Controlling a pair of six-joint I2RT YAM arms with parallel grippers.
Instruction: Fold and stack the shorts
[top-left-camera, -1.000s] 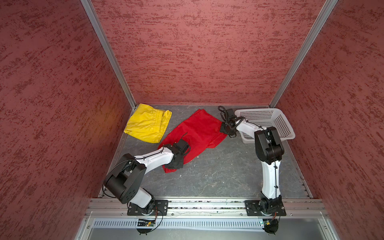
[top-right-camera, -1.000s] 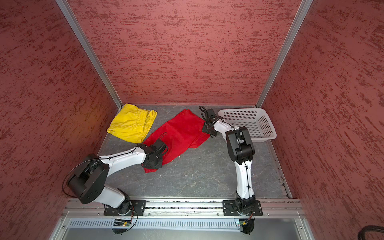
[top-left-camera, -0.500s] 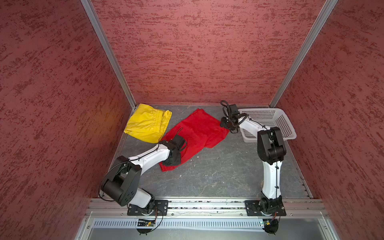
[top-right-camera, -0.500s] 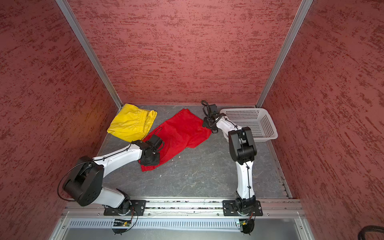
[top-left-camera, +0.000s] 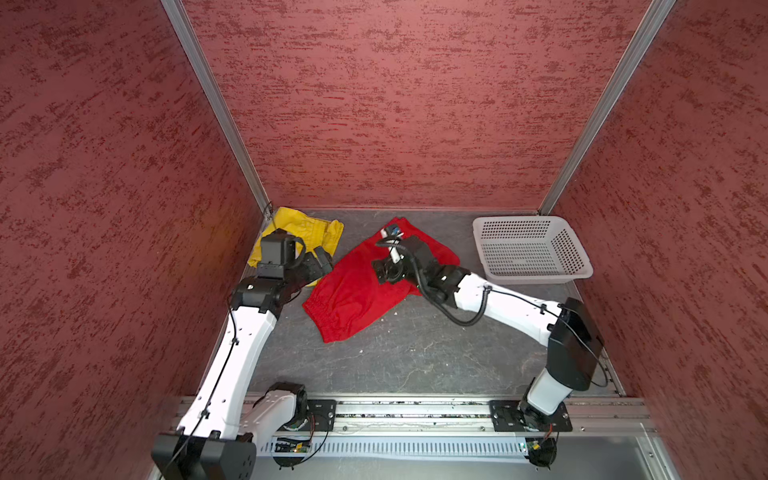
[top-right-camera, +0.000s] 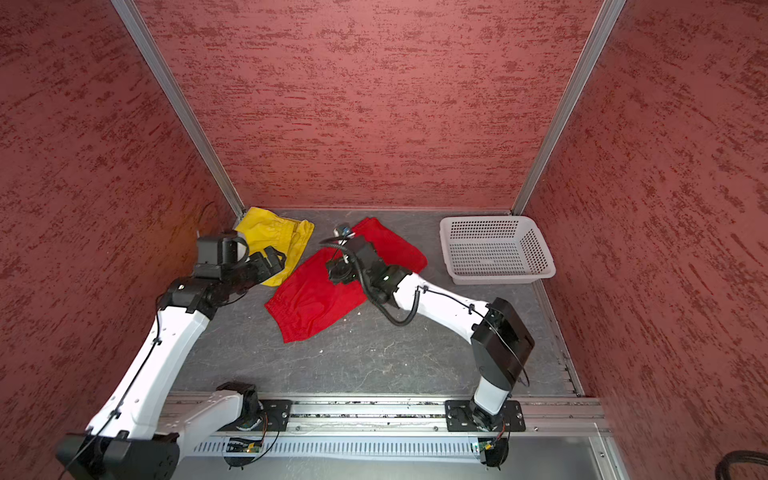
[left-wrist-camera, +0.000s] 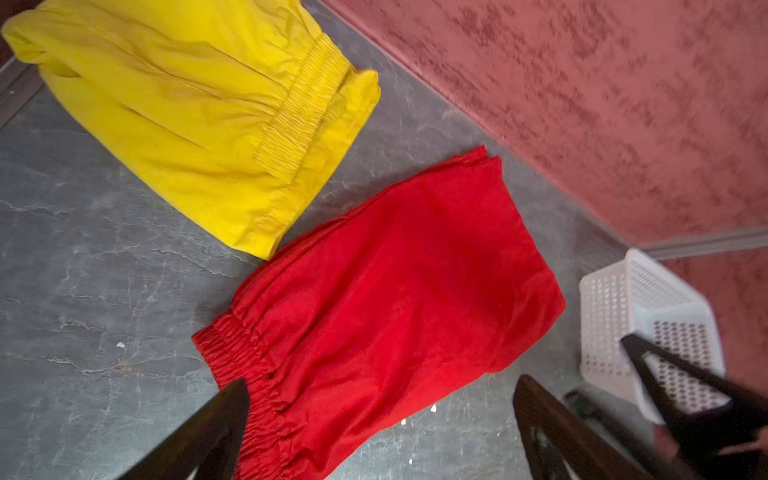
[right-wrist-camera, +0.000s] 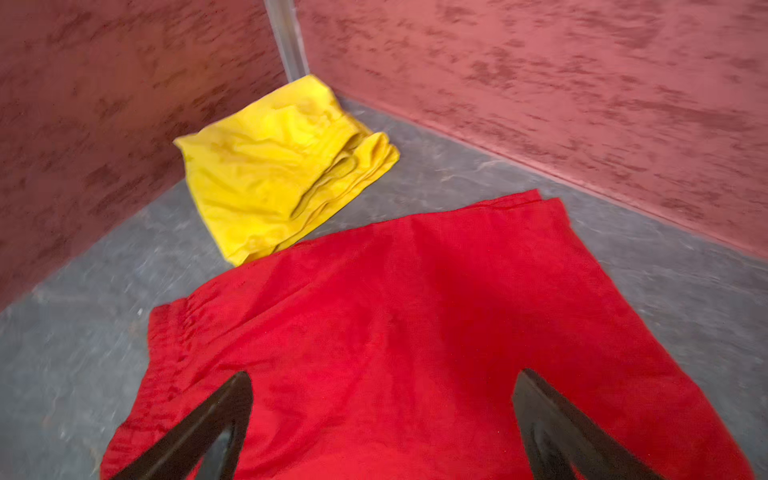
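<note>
The red shorts (top-left-camera: 353, 291) (top-right-camera: 316, 299) lie flat on the grey floor, doubled over, with the gathered waistband toward the front. The yellow shorts (top-left-camera: 318, 232) (top-right-camera: 278, 232) lie folded in the back left corner, and the two pairs touch at one corner. My left gripper (top-left-camera: 323, 259) (left-wrist-camera: 382, 399) hangs open above the red waistband's left edge and holds nothing. My right gripper (top-left-camera: 380, 270) (right-wrist-camera: 386, 395) hangs open over the middle of the red shorts (right-wrist-camera: 415, 311), also with nothing in it. The left wrist view shows both the red (left-wrist-camera: 395, 291) and yellow shorts (left-wrist-camera: 187, 124).
A white perforated basket (top-left-camera: 536, 276) (top-right-camera: 498, 276) stands at the back right against the wall, with nothing seen in it. Red textured walls close in the left, back and right sides. A metal rail with both arm bases runs along the front.
Both grippers have opened and let go of the red shorts. Both arms have lifted. The red shorts still lie doubled over.
</note>
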